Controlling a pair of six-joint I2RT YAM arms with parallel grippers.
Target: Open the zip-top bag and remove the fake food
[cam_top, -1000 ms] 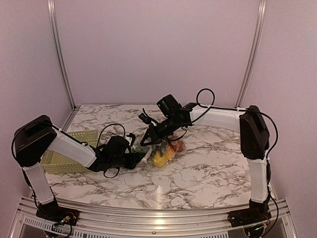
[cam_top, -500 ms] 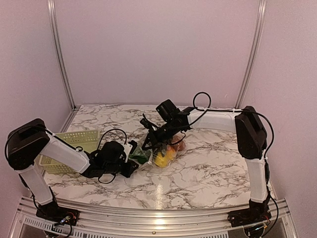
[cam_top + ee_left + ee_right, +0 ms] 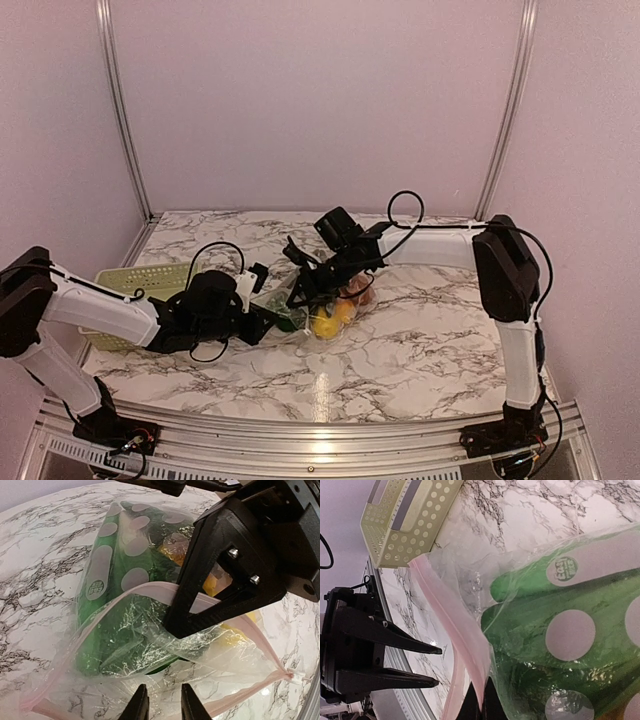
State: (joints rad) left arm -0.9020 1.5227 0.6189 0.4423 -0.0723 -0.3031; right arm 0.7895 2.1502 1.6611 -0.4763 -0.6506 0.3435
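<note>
Basket: a pale green basket (image 3: 128, 282) stands at the left of the table (image 3: 430, 340), well apart from the bag.
Left pincer: the left pincer (image 3: 163, 696) is held above the table and is aimed into the bag's mouth. There is a modest gap between its fingers, and the right wrist view shows nothing caught in it. The tips are just beside the near lip.
Bag: the zip-top bag (image 3: 130, 627) lies mid-table between the two arms. Its mouth faces left and already gapes, with one lip raised and the other down on the table.
Food: the fake food is all inside. A green-and-white vegetable (image 3: 112, 600) lies nearest the mouth, and yellow pieces (image 3: 325, 320) lie deeper in.
Right pincer: the right pincer (image 3: 481, 703) is closed down on the raised lip, with the pink zip strip (image 3: 456, 625) running in between its fingers.
Handling: the film looks thin, limp and slick, so it will probably crumple and slide rather than hold its shape. The stiffer zip strip is the better place to grip.
Grip on food: the toys look light and rigid. The vegetable's near end is probably the easiest hold, provided the fingers don't pinch film along with it.
</note>
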